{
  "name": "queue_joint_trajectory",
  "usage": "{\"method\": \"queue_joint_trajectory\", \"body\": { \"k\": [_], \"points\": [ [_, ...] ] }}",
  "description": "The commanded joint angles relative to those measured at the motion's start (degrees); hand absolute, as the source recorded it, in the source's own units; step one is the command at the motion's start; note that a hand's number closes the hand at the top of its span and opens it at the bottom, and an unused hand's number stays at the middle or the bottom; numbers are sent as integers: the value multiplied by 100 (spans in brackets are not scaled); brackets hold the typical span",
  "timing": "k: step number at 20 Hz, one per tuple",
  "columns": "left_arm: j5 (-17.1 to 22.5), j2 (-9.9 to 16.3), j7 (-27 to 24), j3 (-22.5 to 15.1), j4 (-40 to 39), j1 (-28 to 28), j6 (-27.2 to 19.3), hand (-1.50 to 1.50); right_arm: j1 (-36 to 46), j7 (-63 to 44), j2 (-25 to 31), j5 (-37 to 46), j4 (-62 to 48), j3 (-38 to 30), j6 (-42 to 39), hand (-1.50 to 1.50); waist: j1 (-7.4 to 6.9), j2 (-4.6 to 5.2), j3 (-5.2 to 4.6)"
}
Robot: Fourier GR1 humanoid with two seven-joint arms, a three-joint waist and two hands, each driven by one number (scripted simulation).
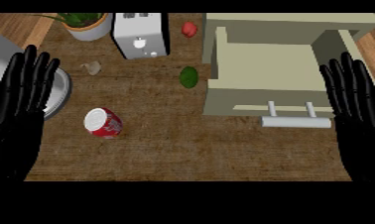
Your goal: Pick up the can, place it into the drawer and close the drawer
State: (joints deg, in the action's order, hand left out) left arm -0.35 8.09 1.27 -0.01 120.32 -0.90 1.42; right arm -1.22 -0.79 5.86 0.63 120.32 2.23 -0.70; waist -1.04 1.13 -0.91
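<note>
Can: red, white-topped, stood on the brown bench in the left half, below and well left of the open drawer. Lay to the right of the left hand and slightly lower in the view, near its fingers but apart from them; much farther from the right hand, which rested at the right edge beside the drawer. Left hand judged the nearer, so probably the one to reach, moving rightward and a little down the view. Fingers of both hands straight and spread, pointing up the view, clamped on nothing.

Pale top of the can faced up toward the head view and leaned a little to the upper left; long axis therefore appeared close to upright, though from so steep an angle hard to say whether truly vertical or slightly tipped. Seemed best taken from the side, round the red wall.

Drawer pulled out, cavity showing, white bar handle at its lower front. Between can and drawer, a green lime-like fruit; farther up, a toaster, a potted plant and a small red fruit. Grey metal bowl partly hidden behind the left hand.
</note>
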Motion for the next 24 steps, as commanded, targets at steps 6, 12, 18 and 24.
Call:
{"method": "queue_joint_trajectory", "body": {
  "k": [6, 12, 18, 24],
  "points": [
    [2648, 810, -616, -240, -356, 71, 2710, -150, 193, 31, -188, -81, -71, 87, 60, -150, 152, -104, 58],
    [3358, 2330, -42, 891, -1352, 912, 3879, -150, -590, -1047, -106, -98, -132, -675, 558, -150, 97, -115, 81],
    [4224, 2919, 439, 1517, -1759, 474, 4331, -150, -1349, -611, 113, -687, 140, -1213, 8, -150, 142, -122, 94],
    [4873, 3186, 499, 2159, -1809, 1012, 4946, -150, -1797, -656, 86, -1176, 564, -1575, -343, -150, 114, -130, 93]
  ]
}}
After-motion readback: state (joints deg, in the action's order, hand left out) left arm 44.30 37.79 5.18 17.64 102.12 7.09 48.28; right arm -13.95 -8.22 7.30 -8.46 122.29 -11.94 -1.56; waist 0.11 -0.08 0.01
